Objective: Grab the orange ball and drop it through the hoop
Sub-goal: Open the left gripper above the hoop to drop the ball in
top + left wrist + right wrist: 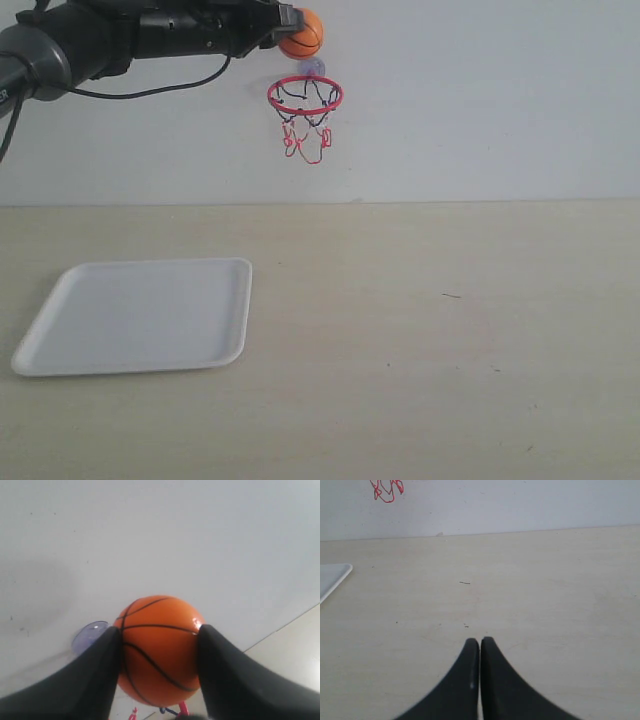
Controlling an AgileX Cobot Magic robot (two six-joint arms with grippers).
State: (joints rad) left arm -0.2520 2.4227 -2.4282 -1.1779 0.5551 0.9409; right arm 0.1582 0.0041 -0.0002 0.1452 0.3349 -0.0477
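Observation:
The orange ball (302, 33) with black seams is held high against the white wall, just above the hoop (305, 95). My left gripper (288, 26) is shut on it, and in the left wrist view its black fingers clamp both sides of the ball (159, 650). The hoop's red ring hangs from a bluish suction cup (88, 635), with the red-and-black net dangling below. Only the net's red strings (386, 491) show in the right wrist view. My right gripper (480, 642) is shut with nothing in it, low over the table, and is out of the exterior view.
A white rectangular tray (140, 315) lies on the left of the pale wooden table (450, 350); its corner (332, 577) shows in the right wrist view. The white wall (480, 100) rises right behind the table's far edge.

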